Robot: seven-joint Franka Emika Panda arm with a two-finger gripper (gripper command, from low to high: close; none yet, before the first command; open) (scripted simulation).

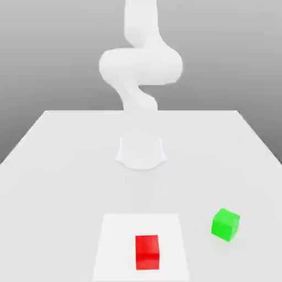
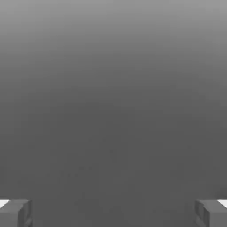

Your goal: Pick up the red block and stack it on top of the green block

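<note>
Exterior view: you see the white arm (image 1: 140, 69) reared upright behind the table (image 1: 55, 154). The red block (image 1: 147, 251) lies on a pale square (image 1: 115, 242); the green block (image 1: 225, 224) sits near it, toward the exterior view's right. Hand view: the gripper (image 2: 113, 213) has fingers (image 2: 15, 213) spread wide, holding nothing.

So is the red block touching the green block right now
Apart. In the exterior view, bare table separates the red block from the green block.

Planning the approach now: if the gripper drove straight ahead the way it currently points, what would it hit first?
Nothing, it seems: past the open gripper the hand view shows plain grey background, no block or table. Depth is unclear, so treat that as provisional.
</note>
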